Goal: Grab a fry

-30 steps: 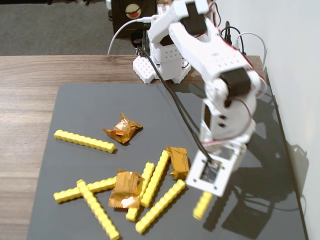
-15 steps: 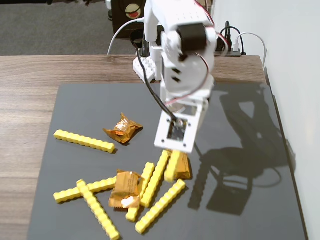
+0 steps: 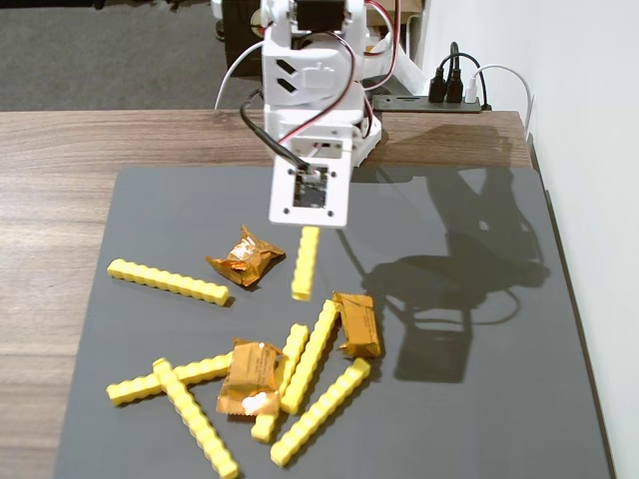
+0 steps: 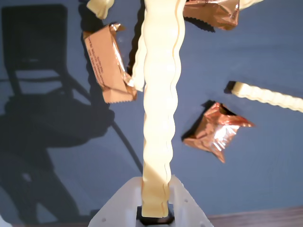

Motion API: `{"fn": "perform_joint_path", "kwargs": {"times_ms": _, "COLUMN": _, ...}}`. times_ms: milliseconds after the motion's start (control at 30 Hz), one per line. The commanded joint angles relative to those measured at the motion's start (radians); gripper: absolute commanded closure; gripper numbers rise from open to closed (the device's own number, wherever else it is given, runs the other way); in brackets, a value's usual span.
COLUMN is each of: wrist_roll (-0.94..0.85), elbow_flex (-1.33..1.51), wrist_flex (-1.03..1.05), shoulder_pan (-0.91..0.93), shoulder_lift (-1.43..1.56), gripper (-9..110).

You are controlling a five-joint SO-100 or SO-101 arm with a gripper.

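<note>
My white gripper (image 3: 309, 222) is shut on a yellow bumpy fry (image 3: 305, 261) and holds it lifted above the dark grey mat (image 3: 479, 399), with the fry sticking out from the jaws towards the front. In the wrist view the held fry (image 4: 160, 99) runs up from between the white jaws of the gripper (image 4: 155, 208) across the middle of the picture. Several other fries lie on the mat: one at the left (image 3: 167, 280), and a loose pile at the front (image 3: 312, 354). One fry lies at the right of the wrist view (image 4: 270, 95).
Three orange-brown foil packets lie on the mat: one by the held fry (image 3: 246, 257), one at the pile's right (image 3: 357, 323), one in the pile (image 3: 252, 377). All three show in the wrist view (image 4: 108, 64) (image 4: 217, 131). A wooden table (image 3: 50, 200) surrounds the mat; a white wall (image 3: 599, 150) stands on the right.
</note>
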Motion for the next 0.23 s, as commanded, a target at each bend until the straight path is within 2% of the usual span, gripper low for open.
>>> {"fn": "perform_joint_path", "kwargs": {"times_ms": 0, "wrist_roll": -0.015, "elbow_flex": 0.005, "wrist_flex": 0.008, "shoulder_pan": 0.005, "shoulder_lift": 0.052, "gripper": 101}}
{"fn": "perform_joint_path", "kwargs": {"times_ms": 200, "wrist_roll": -0.028, "elbow_flex": 0.017, "wrist_flex": 0.002, "shoulder_pan": 0.015, "shoulder_lift": 0.057, "gripper": 101}}
